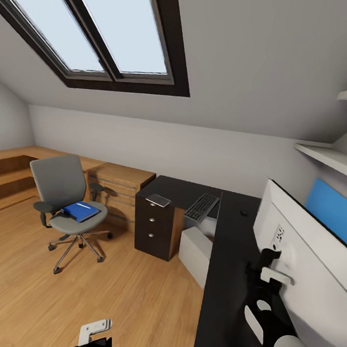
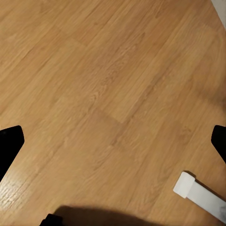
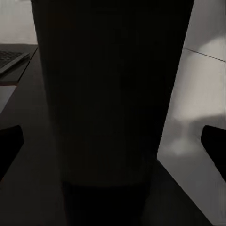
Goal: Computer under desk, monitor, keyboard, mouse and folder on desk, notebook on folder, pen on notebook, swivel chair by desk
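Grey-walled attic bedroom (image 1: 246,95): the grey swivel chair (image 1: 66,199) carries the blue folder (image 1: 82,211), apart from the glossy black desk (image 1: 231,286). The right gripper (image 3: 113,146), fingers spread, faces the monitor's dark stand (image 3: 110,108). The left gripper (image 2: 113,141) hangs spread over the wood plank floor (image 2: 103,84).

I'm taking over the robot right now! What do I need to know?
Left pincer: open, empty, over bare floor.
Right pincer: open, either side of the monitor's stand, not clamped.
Monitor and keyboard are on the desk, but apart. A small dark thing, probably the mouse, sits near the keyboard. Notebook lies on the drawer end. Computer is under the desk.
Folder with the pen on it is on the swivel chair, which stands away from the desk.
Left: group monitor, keyboard, mouse; stack folder, notebook, pen; roll chair in.
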You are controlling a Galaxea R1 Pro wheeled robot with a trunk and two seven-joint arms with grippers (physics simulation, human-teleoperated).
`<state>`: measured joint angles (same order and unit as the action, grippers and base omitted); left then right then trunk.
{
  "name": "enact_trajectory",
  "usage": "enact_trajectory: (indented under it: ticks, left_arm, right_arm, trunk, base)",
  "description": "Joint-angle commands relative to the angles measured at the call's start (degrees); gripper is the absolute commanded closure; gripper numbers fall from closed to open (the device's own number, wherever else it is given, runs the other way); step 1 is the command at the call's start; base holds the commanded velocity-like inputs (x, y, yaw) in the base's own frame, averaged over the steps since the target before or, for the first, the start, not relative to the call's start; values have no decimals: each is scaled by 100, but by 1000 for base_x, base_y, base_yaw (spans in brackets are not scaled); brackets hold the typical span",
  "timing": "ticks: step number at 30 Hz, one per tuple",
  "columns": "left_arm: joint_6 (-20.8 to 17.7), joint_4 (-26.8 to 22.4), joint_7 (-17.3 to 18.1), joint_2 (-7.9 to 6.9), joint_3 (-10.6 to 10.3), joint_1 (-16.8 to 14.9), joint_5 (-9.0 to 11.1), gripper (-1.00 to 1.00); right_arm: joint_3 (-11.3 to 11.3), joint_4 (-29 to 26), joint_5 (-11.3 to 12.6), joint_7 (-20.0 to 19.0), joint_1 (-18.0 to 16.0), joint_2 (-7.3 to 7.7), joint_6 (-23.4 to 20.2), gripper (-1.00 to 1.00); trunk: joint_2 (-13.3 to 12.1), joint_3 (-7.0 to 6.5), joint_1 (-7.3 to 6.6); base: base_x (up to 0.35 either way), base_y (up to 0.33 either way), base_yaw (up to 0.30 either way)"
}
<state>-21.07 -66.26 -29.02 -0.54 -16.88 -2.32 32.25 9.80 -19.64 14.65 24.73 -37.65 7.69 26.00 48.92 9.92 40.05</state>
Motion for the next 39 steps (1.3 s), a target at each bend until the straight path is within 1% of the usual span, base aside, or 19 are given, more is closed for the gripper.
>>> enact_trajectory:
  ticks: [1, 22, 31, 35, 39]
  left_arm:
    - [-11, -9, -51, -6, -14, -5, 44, -100]
    - [-11, -7, -51, -6, -9, -3, 44, -100]
    - [-11, -9, -51, -7, -9, -5, 44, -100]
    - [-11, -8, -51, -7, -9, -4, 44, -100]
    - [-4, -9, -51, -7, -4, -5, 44, -100]
  right_arm:
    - [52, 1, 55, 21, -6, 5, 24, -100]
    - [57, -4, 55, 6, -6, 5, 27, -100]
    - [58, -4, 55, 6, -6, 5, 28, -100]
    - [58, -4, 55, 6, -6, 5, 28, -100]
    - [58, -4, 55, 6, -6, 5, 27, -100]
  trunk:
    - [7, 9, 1]
    - [7, 9, 1]
    - [7, 9, 1]
    - [7, 9, 1]
    - [7, 9, 1]
  base:
    - [0, 0, 0]
    - [-5, 0, 0]
    - [-190, 0, 0]
    - [-68, -2, 0]
    - [-158, -186, 0]
